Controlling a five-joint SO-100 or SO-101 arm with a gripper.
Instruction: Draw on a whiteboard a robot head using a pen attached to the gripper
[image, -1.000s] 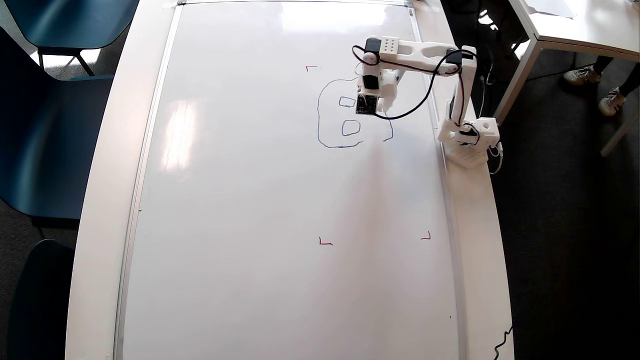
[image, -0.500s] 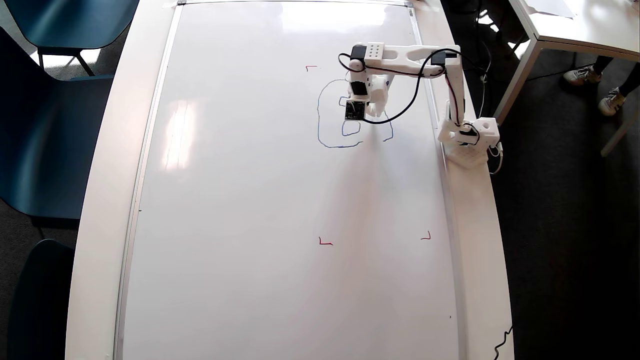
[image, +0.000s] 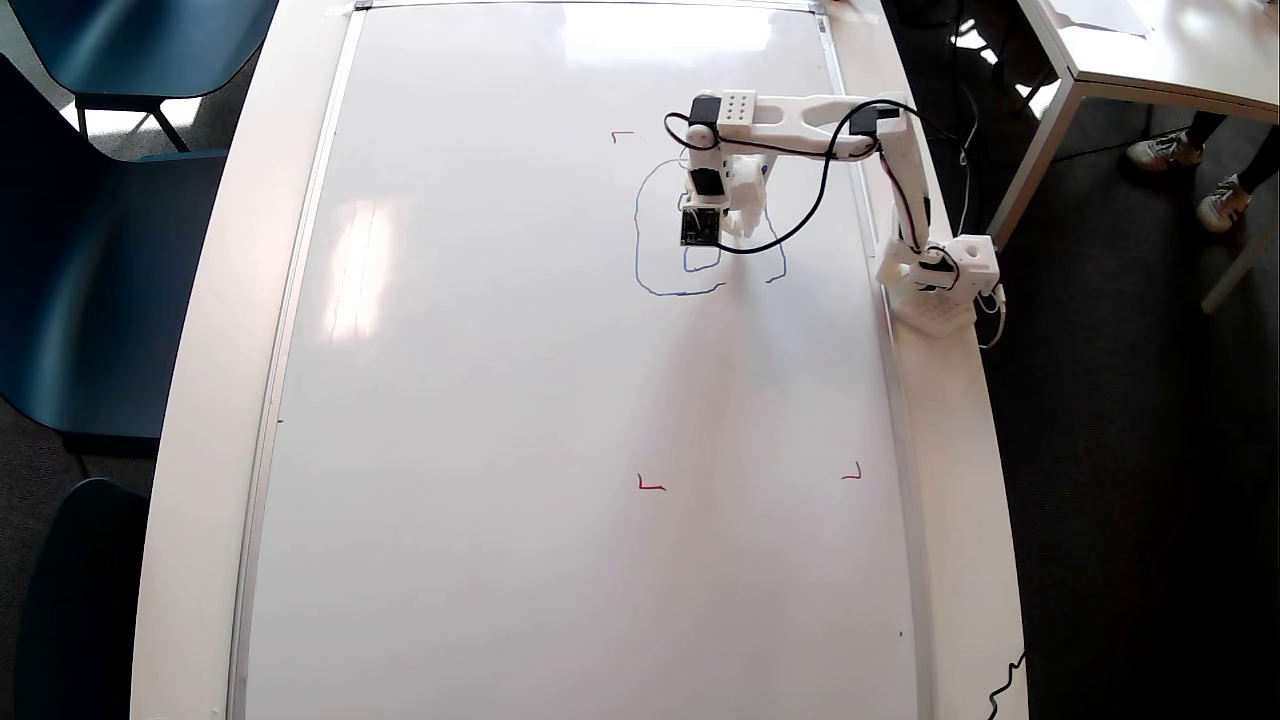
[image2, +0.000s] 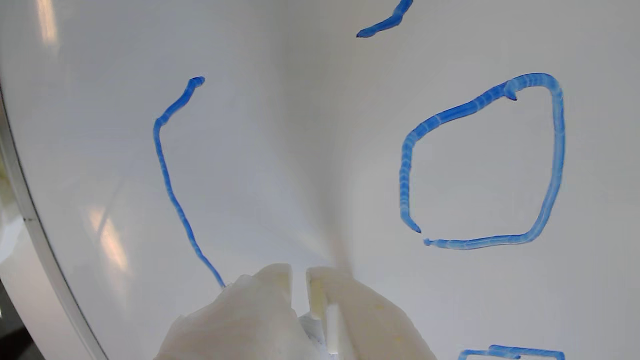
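Over the last second the gripper (image: 738, 222) slides leftward across the robot head (image: 660, 290) on the whiteboard (image: 480, 400), its fingers (image2: 272, 282) nearly closed, likely repositioning toward unfinished inner boxes.

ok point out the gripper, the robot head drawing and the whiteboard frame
gripper (image2: 299, 272), wrist view, the gap between its two white fingertips
robot head (image: 637, 235), overhead view, the left side of the blue outline
whiteboard (image: 300, 250), overhead view, the silver frame on the left

dark floor — blue chairs (image: 110, 250) left, white side table (image: 1150, 60) top right
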